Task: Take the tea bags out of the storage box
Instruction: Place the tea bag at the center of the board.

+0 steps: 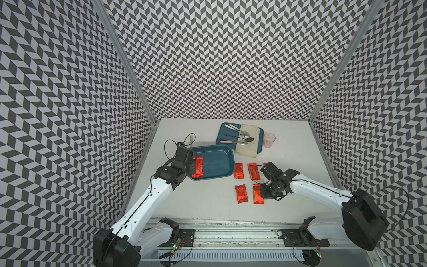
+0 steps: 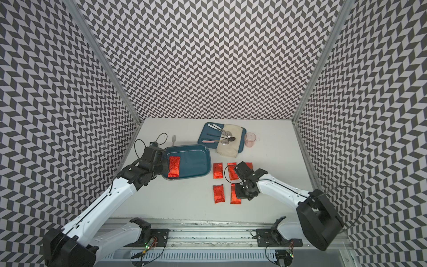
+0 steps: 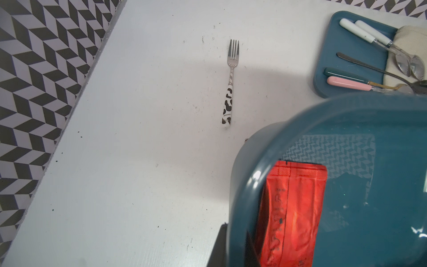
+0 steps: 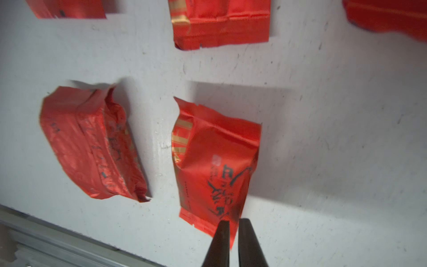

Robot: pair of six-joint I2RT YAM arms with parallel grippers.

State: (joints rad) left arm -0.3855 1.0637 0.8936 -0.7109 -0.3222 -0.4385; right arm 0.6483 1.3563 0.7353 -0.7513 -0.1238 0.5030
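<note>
Left wrist view only: left pincer (image 3: 235, 250) clamped tight on the rim of the storage box (image 3: 369, 185). 1 tea bag (image 3: 293, 208) lies inside, right by that pincer. Both top views hide the left pincer behind its wrist, but show most of the storage box (image 1: 215, 161) and the same tea bag (image 2: 174, 169).

Right wrist view only: right pincer (image 4: 234, 221) parted a narrow crack, holding nothing. The corner of 1 tea bag (image 4: 215, 161) sits at its tips, lying on the bench (image 4: 335, 115). Cannot tell if the fingers touch it. Another tea bag (image 4: 92, 143) lies beside; 3 beyond the tips are cut off by the frame.

In a top view, 5 tea bags lie outside the box, 1 (image 1: 265, 164) mostly hidden by the right arm.

Fork (image 3: 230, 85) has a patterned handle, clear only from the left wrist. Tray (image 3: 332, 46) is cut off there. Pink cup (image 1: 269, 139) shows in top views only, well beyond the right pincer. Print on the tea bags is unreadable.
</note>
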